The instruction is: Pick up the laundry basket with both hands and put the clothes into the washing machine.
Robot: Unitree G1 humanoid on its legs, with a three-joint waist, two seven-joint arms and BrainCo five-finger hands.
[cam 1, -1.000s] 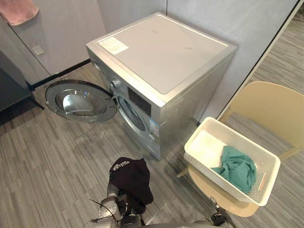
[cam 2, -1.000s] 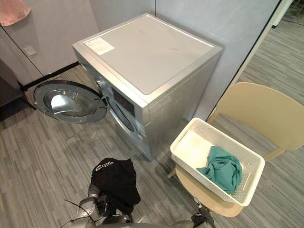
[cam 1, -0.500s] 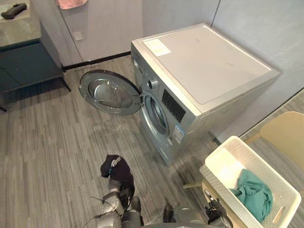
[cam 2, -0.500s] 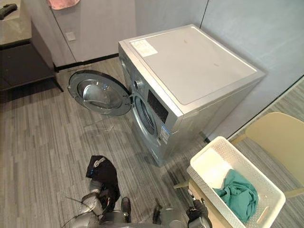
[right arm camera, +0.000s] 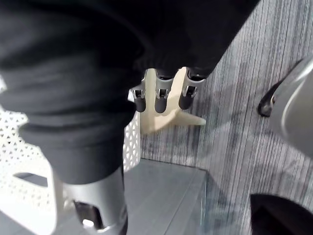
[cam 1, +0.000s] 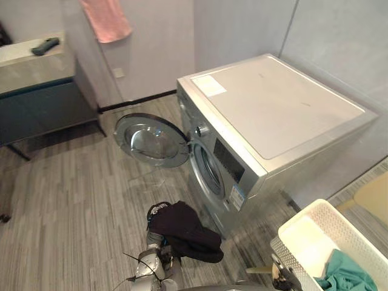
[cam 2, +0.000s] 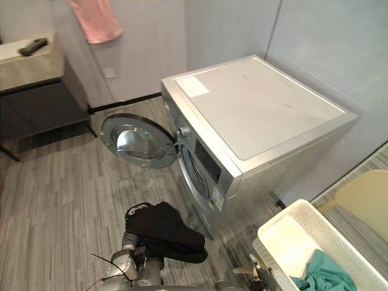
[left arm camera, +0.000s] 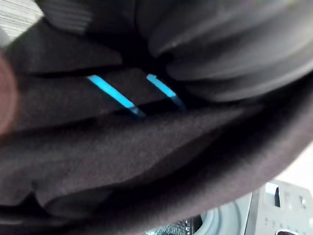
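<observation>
While the dark garment (cam 1: 185,230) lies draped over your left robot hand (left arm camera: 225,39), low and just in front of the washing machine (cam 1: 273,115), the step in hand looks like loading, one piece at a time rather than with the basket raised. The cloth covers that hand, so you cannot tell whether it pinches the garment or only carries it.

Your right robot hand (right arm camera: 160,93) is loosely spread and holds nothing. It hangs beside the lattice wall of the basket (cam 1: 301,217). The basket sits on a chair (cam 1: 374,197) off the machine's right front corner, with a teal garment (cam 1: 347,276) lying in it.

The next move probably calls for lifting the dark garment up to the round opening (cam 1: 209,173) in the machine's front and pushing it well inside. A long fold hangs off the hand toward the machine, so carry it high enough that the fold does not snag on the opening's lip.

The door (cam 1: 151,140) is swung wide to the machine's left, and its rim is the edge to watch, so bring your arm in between it and the front panel. The floor (cam 1: 73,200) in front of the machine gives you open room to step. A table (cam 1: 24,63) stands well to the machine's left, out of your path.
</observation>
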